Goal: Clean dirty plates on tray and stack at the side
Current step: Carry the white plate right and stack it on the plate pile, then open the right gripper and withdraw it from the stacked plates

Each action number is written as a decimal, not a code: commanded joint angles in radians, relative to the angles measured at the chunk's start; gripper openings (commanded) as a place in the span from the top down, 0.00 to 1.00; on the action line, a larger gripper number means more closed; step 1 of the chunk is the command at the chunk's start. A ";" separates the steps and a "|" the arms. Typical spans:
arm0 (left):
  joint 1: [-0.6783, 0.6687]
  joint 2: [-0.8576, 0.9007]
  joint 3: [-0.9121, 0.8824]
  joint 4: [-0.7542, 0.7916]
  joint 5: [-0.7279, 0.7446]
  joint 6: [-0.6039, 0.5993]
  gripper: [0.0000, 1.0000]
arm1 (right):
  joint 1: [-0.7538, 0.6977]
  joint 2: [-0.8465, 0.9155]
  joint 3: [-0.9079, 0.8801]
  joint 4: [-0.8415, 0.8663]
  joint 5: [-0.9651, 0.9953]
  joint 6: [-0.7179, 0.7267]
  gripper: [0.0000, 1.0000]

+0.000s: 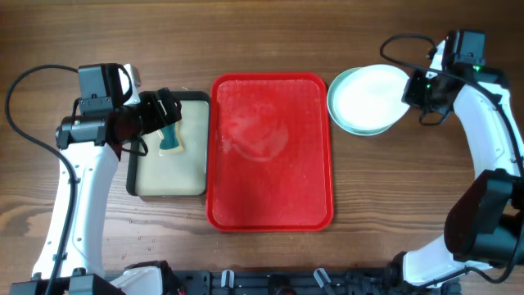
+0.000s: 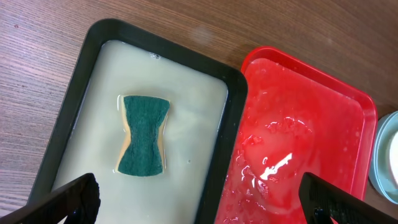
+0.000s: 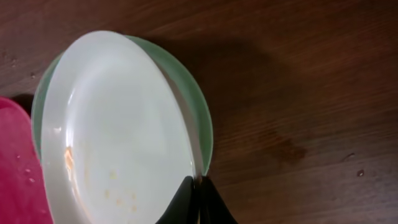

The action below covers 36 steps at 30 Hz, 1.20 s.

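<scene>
While the red tray (image 1: 270, 205) lies wet at mid-table, the left gripper (image 2: 199, 190) hangs to its left, jaws spread wide and holding nothing, above the sponge (image 2: 144, 143) in the black-rimmed tray (image 1: 131, 176). Farther off on the right, the right gripper (image 3: 198, 199) is pinched tight on the white plate (image 3: 112, 124) at its right rim; that plate rests on a pale green plate (image 3: 202, 124) just beside the red tray.
</scene>
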 commanded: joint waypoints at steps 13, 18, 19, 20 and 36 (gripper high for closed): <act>0.005 0.006 0.001 -0.001 0.008 0.002 0.00 | 0.071 0.013 -0.162 0.179 -0.255 -0.095 0.33; 0.005 0.006 0.001 -0.001 0.008 0.002 0.00 | 0.185 0.013 -0.162 0.182 -0.288 -0.001 0.00; 0.005 0.006 0.001 -0.001 0.008 0.002 0.00 | 0.193 0.013 -0.162 0.185 -0.288 0.028 0.00; 0.005 0.006 0.001 -0.001 0.008 0.002 0.00 | 0.195 0.013 -0.162 0.191 -0.288 0.050 0.00; 0.005 0.006 0.001 0.000 0.008 0.002 0.00 | 0.193 0.011 -0.162 0.206 -0.285 0.064 0.00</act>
